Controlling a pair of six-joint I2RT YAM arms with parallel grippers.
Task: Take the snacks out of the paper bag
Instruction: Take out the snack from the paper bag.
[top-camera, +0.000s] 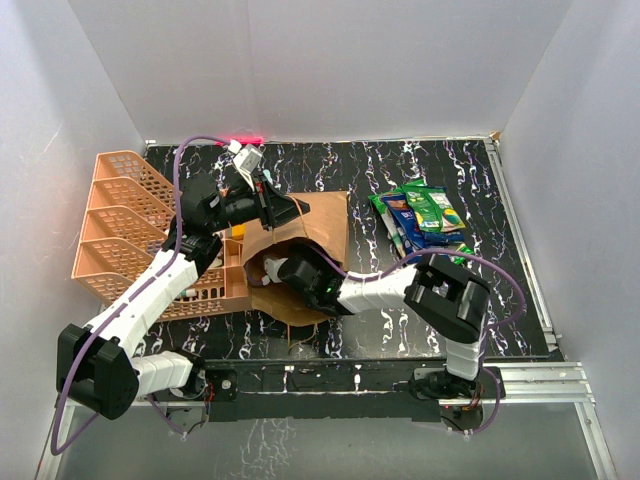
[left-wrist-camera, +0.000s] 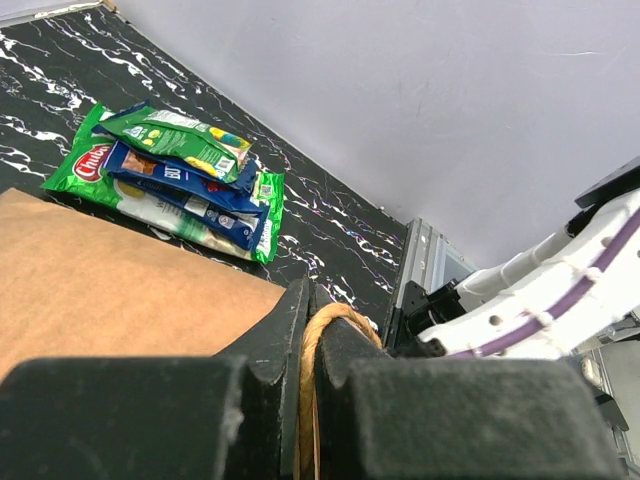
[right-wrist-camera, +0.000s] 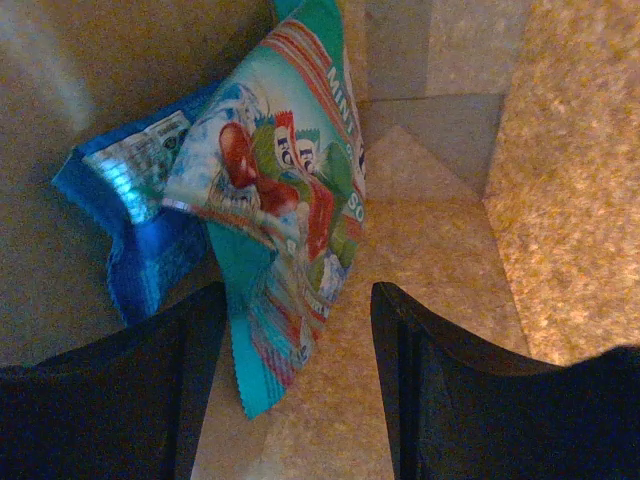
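Gleaming teal-blue snacks (right-wrist-camera: 285, 190) inside paper bag (right-wrist-camera: 455, 260)

An orange plastic lattice organizer (top-camera: 125, 215) stands at the left side of the table, close to the left wall. It has several open compartments set in steps, one behind the other. What lies inside them is too small to tell. The table (top-camera: 400, 165) has a black top with white veins, like marble. White walls (top-camera: 350, 60) close it on three sides. A metal rail (top-camera: 520, 240) runs along its right edge, and a small red light (top-camera: 243, 137) glows at the far edge.
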